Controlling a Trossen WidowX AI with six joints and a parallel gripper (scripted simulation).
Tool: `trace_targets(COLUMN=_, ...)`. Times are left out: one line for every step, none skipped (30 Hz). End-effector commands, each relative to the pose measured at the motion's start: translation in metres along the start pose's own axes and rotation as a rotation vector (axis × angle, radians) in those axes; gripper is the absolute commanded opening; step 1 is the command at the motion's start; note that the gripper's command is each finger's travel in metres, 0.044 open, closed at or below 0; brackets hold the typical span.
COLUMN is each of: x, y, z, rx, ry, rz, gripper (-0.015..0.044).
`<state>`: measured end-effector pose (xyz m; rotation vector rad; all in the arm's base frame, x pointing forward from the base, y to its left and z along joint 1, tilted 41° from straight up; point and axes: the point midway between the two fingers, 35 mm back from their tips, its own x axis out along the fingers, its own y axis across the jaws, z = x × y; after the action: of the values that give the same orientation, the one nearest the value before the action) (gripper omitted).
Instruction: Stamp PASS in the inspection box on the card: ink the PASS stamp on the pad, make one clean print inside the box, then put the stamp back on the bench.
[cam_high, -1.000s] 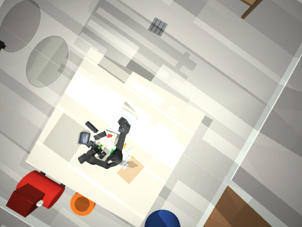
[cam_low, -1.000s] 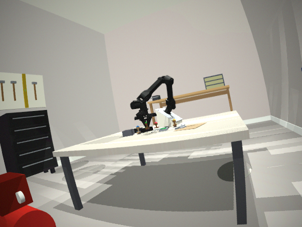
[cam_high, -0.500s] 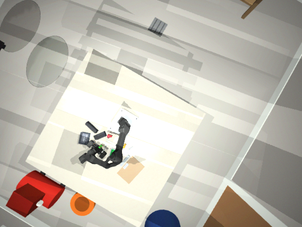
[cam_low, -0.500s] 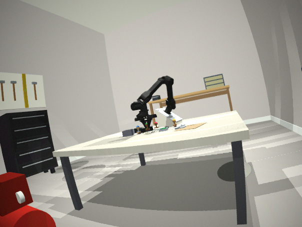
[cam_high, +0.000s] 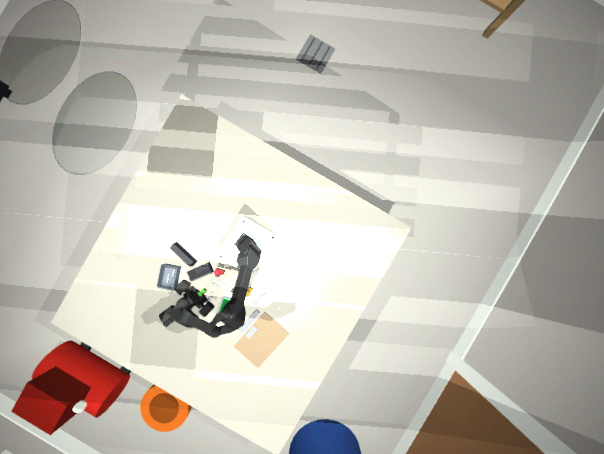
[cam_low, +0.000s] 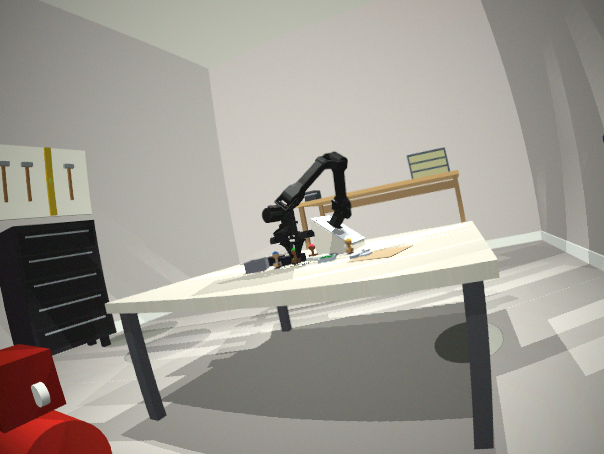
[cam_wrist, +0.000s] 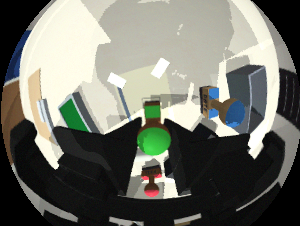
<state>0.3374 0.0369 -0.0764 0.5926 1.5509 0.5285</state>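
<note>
My gripper (cam_high: 201, 296) (cam_low: 295, 254) (cam_wrist: 152, 121) is shut on the green-topped stamp (cam_high: 201, 292) (cam_low: 294, 250) (cam_wrist: 154, 141). The stamp is low over the bench; I cannot tell whether its foot touches anything. Its lettering is not readable. The green ink pad (cam_high: 225, 304) (cam_low: 327, 257) (cam_wrist: 75, 117) lies open, to the left of the gripper in the wrist view. Small white rectangles show ahead of the stamp in the wrist view, but the card's inspection box and any print cannot be made out.
A blue-topped stamp (cam_low: 275, 259) (cam_wrist: 232, 112) stands near a grey tray (cam_high: 169, 276) (cam_low: 256, 265). A red-topped stamp (cam_high: 218, 272) (cam_low: 312, 248) (cam_wrist: 151, 190) is close to the gripper. A yellow-topped stamp (cam_high: 249, 291) (cam_low: 348, 244) stands beyond the pad, near a tan sheet (cam_high: 270, 342). Two dark blocks lie near the tray.
</note>
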Motion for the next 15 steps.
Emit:
trace_targets(x=0.0013, y=0.0007, z=-0.0007, rx=0.003, ry=0.002, rz=0.003, gripper=0.0000)
trace_targets(x=0.0013, y=0.0007, z=-0.0007, rx=0.003, ry=0.002, rz=0.003, gripper=0.0000)
trace_targets(x=0.0013, y=0.0007, z=-0.0007, rx=0.003, ry=0.002, rz=0.003, gripper=0.0000)
trace_targets(x=0.0016, y=0.0007, z=-0.0007, rx=0.003, ry=0.002, rz=0.003, gripper=0.0000)
trace_targets(x=0.0019, y=0.0007, z=-0.0007, rx=0.003, ry=0.002, rz=0.003, gripper=0.0000)
trace_targets(x=0.0022, y=0.0007, z=-0.0007, rx=0.003, ry=0.002, rz=0.003, gripper=0.0000)
trace_targets(x=0.0024, y=0.0007, z=-0.0007, rx=0.003, ry=0.002, rz=0.003, gripper=0.0000)
trace_targets(x=0.0024, y=0.0007, z=-0.0007, rx=0.003, ry=0.002, rz=0.003, gripper=0.0000)
trace_targets(x=0.0026, y=0.0007, z=-0.0007, rx=0.003, ry=0.002, rz=0.003, gripper=0.0000)
trace_targets(x=0.0029, y=0.0007, z=-0.0007, rx=0.003, ry=0.002, rz=0.003, gripper=0.0000)
trace_targets(x=0.0032, y=0.0007, z=-0.0007, rx=0.003, ry=0.002, rz=0.003, gripper=0.0000)
trace_targets(x=0.0034, y=0.0007, z=-0.0007, rx=0.003, ry=0.002, rz=0.003, gripper=0.0000)
trace_targets(x=0.0034, y=0.0007, z=-0.0007, rx=0.003, ry=0.002, rz=0.003, gripper=0.0000)
trace_targets(x=0.0036, y=0.0007, z=-0.0008, rx=0.003, ry=0.002, rz=0.003, gripper=0.0000)
trace_targets(x=0.0039, y=0.0007, z=-0.0008, rx=0.003, ry=0.002, rz=0.003, gripper=0.0000)
